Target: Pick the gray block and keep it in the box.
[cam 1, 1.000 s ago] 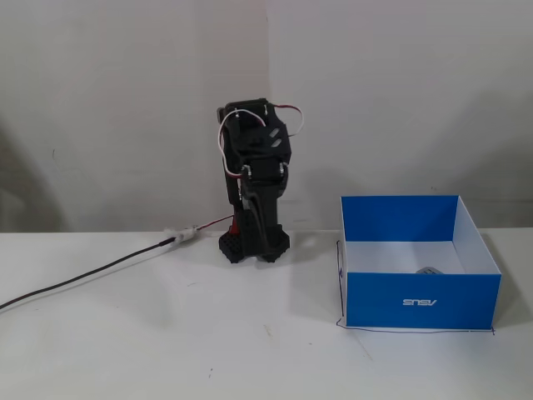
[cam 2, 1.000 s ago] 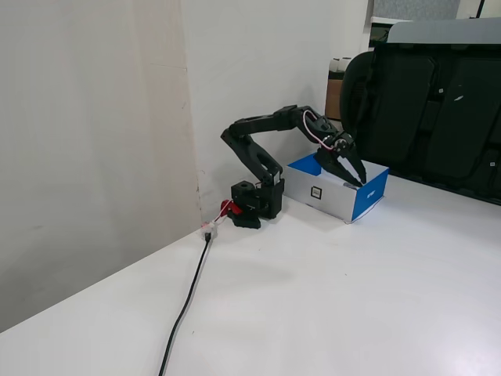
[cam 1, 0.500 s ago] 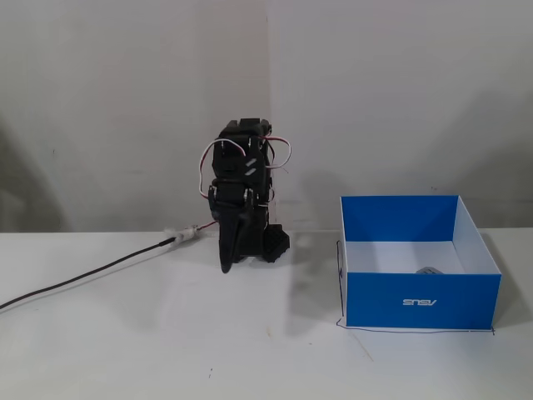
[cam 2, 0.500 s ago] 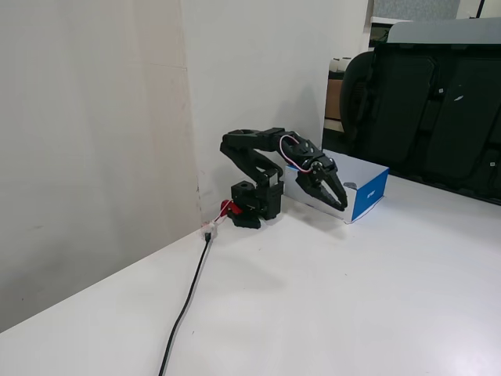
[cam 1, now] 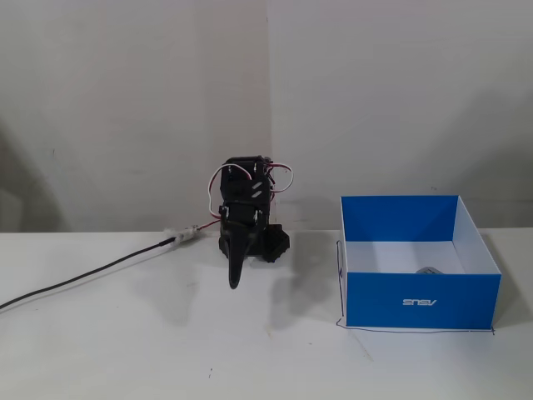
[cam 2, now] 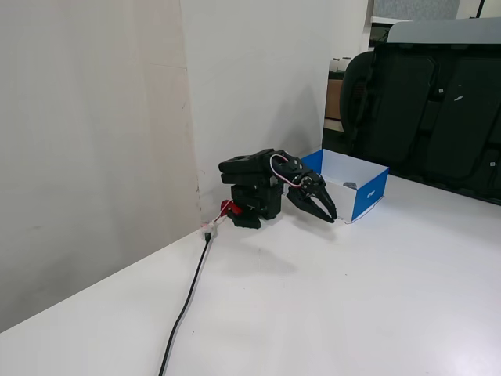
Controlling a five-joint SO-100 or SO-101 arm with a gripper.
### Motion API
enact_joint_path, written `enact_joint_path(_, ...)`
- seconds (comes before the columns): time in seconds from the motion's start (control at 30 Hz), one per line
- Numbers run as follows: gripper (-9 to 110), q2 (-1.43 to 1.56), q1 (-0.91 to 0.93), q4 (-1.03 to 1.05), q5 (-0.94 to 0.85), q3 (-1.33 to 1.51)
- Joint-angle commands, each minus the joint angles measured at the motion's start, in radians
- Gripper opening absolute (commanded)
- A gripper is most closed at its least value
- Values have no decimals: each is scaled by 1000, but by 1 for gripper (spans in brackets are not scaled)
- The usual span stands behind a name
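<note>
The gray block [cam 1: 429, 271] lies inside the box [cam 1: 391, 300], low against its front wall, and only its top shows. In the other fixed view the block [cam 2: 349, 186] is a small gray spot on the white floor of the box [cam 2: 369, 197]. My gripper [cam 1: 234, 285] hangs left of the box, folded down in front of the arm's base with its tip pointing at the table. It is shut and holds nothing. From the side, the gripper [cam 2: 333, 219] sits low just short of the box's near corner.
A black cable [cam 1: 83, 279] runs from the arm's base across the table to the left edge. A wall stands close behind the arm. Dark chairs [cam 2: 430, 117] stand beyond the table's far side.
The arm has folded down and back from the box. The gripper has dropped from higher up left of the box to just over the table beside the base.
</note>
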Motion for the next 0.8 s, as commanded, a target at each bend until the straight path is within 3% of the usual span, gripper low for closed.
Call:
enact_joint_path(0.0,0,153,15,5,-3,-15)
enact_joint_path(0.17,4,153,26,8,-3,-15)
enact_joint_path(0.2,0,153,28,8,-3,-15)
enact_joint_path(0.77,0,153,28,8,-3,-15)
